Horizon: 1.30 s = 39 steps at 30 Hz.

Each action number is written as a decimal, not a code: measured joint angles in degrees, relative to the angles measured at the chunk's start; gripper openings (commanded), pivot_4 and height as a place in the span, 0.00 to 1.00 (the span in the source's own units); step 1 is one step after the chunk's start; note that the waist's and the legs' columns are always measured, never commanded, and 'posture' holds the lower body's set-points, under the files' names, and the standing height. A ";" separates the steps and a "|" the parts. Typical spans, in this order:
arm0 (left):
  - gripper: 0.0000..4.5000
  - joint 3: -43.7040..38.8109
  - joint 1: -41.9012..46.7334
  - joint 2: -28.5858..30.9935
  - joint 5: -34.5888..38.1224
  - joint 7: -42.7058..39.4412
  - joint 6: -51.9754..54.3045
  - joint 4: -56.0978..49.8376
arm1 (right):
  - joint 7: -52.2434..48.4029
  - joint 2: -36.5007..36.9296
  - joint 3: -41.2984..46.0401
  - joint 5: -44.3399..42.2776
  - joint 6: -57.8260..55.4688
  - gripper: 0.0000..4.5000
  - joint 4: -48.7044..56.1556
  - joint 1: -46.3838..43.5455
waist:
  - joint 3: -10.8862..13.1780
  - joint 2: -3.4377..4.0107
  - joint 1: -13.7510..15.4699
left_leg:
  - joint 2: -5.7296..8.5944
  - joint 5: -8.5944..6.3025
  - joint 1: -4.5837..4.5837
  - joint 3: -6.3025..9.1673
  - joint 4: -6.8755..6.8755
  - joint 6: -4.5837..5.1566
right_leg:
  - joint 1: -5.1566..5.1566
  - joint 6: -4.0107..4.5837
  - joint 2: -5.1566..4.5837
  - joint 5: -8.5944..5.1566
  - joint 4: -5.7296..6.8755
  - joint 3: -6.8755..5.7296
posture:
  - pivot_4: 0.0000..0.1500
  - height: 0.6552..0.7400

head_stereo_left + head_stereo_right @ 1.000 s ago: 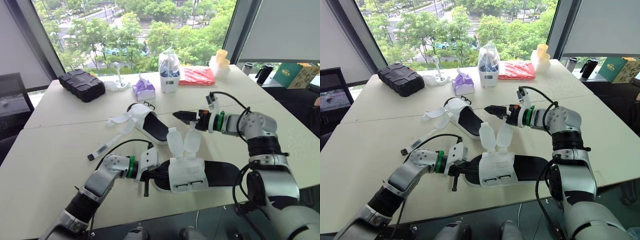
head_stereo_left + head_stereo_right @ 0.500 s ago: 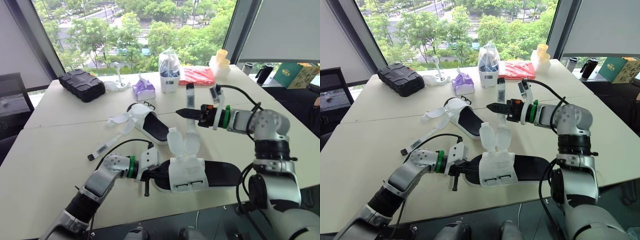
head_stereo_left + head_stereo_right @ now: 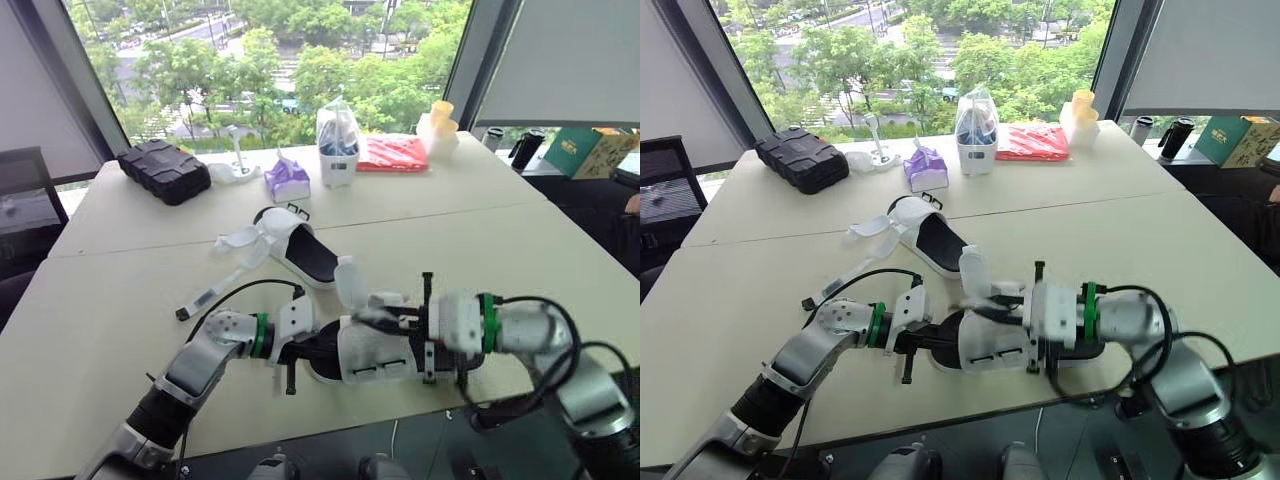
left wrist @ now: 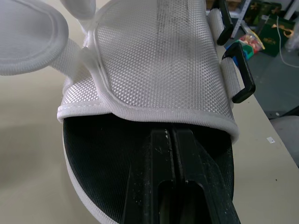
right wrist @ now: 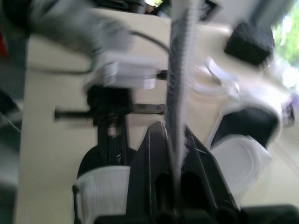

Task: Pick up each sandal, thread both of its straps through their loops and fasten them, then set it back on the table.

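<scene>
Item: near sandal (image 3: 375,350), its sole was under the closed left gripper (image 4: 172,133), loops (image 4: 240,74) just ahead of it. One strap (image 5: 180,70) was clamped in the right gripper (image 5: 174,133). Risk: a skewed pull could slip the strap past its loop.

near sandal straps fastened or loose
Loose: one strap stands free above the near sandal, the right gripper pinches the second strap, black loops empty.

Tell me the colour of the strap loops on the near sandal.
Black; the loops show best in the left wrist view.
</scene>
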<state>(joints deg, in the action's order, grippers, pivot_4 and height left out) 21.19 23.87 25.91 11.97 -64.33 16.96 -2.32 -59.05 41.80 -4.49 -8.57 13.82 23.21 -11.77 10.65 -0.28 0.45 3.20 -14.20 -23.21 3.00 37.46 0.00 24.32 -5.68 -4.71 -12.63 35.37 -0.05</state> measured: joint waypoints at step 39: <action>0.00 0.32 -0.69 -1.80 -0.11 -0.19 0.03 1.02 | -7.14 49.42 -5.30 -45.64 -20.05 0.99 -4.16 16.13 | 0.01 0.13 0.33 | -0.06 -0.07 0.77 0.18 -0.23 0.07 | -0.89 0.46 -0.43 -0.29 -0.32 0.06 | 1.00 1.00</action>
<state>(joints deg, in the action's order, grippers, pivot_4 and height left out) 21.51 23.18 24.10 11.86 -64.53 16.99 -1.30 -66.18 91.22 -9.79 -54.21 -6.22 19.05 4.35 10.65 -0.15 0.78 3.14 -14.28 -22.43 3.18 37.23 0.07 23.43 -5.22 -5.14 -12.91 35.05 0.01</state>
